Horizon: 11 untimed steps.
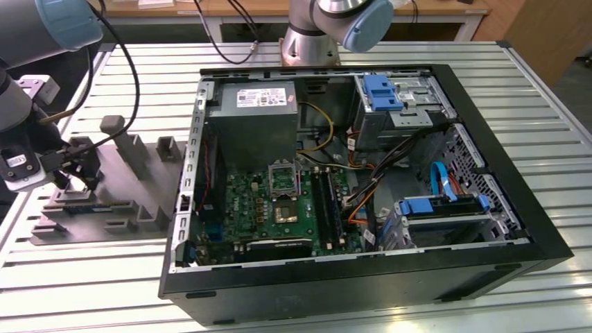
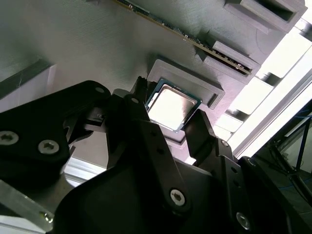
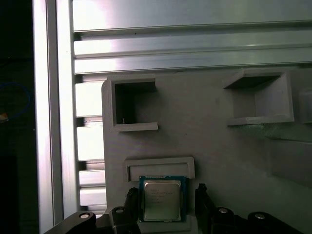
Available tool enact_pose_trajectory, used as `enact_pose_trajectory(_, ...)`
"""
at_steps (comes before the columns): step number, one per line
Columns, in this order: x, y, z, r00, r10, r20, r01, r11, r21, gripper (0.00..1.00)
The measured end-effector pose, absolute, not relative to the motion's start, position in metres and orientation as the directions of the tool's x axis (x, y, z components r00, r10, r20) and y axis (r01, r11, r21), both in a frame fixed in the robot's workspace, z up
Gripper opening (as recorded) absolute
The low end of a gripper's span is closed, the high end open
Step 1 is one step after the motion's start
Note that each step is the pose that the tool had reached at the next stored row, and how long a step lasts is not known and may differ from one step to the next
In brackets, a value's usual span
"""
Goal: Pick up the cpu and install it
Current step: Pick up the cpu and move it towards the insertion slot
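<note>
The cpu [image 3: 161, 198], a small square chip with a pale silver top, lies flat in a shallow recess of the grey fixture block [image 3: 204, 151]. It also shows in the second wrist view, cpu [image 2: 173, 106]. My gripper [image 3: 165, 195] is lowered over it, open, with one black finger [image 3: 130, 199] close to one edge and the other finger [image 3: 201, 194] a little off the opposite edge. In the exterior view the gripper [image 1: 79, 177] hangs over the fixture block [image 1: 120, 201] at that view's left. The green motherboard [image 1: 263, 205] lies inside the open computer case [image 1: 518, 229].
The silver socket frame [image 1: 283, 179] stands on the motherboard below the grey power supply box [image 1: 251, 118]. Cables, memory sticks and blue drive brackets crowd the case's other half. The fixture block has raised posts and empty pockets [image 3: 134, 105]. A slatted aluminium table [image 1: 555, 104] carries everything.
</note>
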<state>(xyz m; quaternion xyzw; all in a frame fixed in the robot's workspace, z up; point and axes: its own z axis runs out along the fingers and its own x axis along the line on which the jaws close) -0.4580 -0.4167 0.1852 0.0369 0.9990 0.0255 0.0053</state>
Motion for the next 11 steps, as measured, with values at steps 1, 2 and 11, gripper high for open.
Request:
enact_pose_trajectory(1,-0.458,-0.4167,0.1852,-0.997,0.074,-0.009,0.073,0.996,0.051,0.58)
enact_pose_trajectory(2,-0.458,-0.4167,0.1852,-0.997,0.074,-0.009,0.073,0.996,0.051,0.58)
enact_pose_trajectory(11,-0.458,-0.4167,0.1853,-0.998,0.069,-0.009,0.068,0.996,0.052,0.65)
